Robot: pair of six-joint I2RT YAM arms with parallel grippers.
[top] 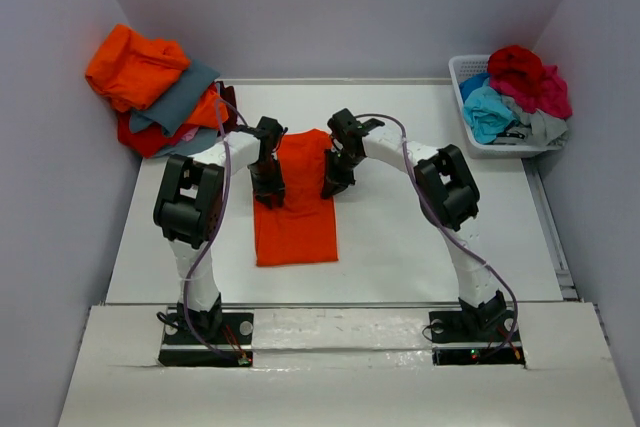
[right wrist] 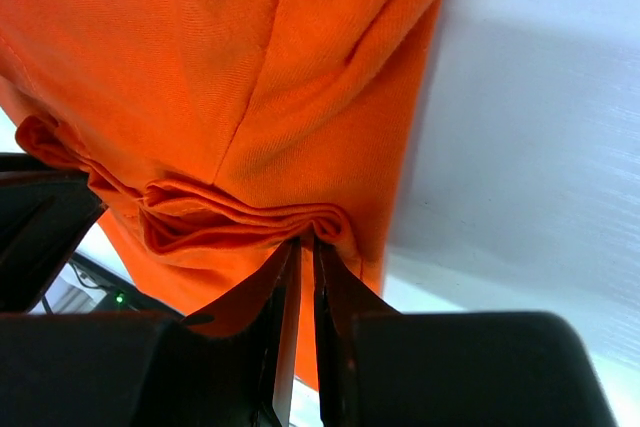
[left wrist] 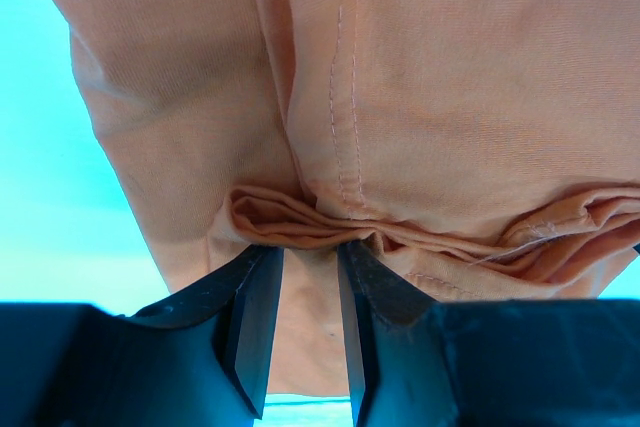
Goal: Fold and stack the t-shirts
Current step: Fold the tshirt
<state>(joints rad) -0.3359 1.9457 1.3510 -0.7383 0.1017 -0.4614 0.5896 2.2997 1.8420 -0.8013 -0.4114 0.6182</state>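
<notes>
Orange t-shirt (top: 295, 232) lies mid-table (top: 420, 237) as a long narrow strip btw the two arms, near end flat. Left gripper (top: 268, 195) sits at its left edge and right gripper (top: 332, 187) at its right edge, both on the far half. Left wrist view: jaws part open at a bunched fold of the orange cloth, tips apart, w/ a gap lower down. Right wrist view: jaws nearly together, clamped on a gathered fold. Heap of t-shirts (top: 150, 87) (orange, grey, red) sits far left; white basket (top: 510, 149) far right holds more t-shirts (top: 520, 87).
</notes>
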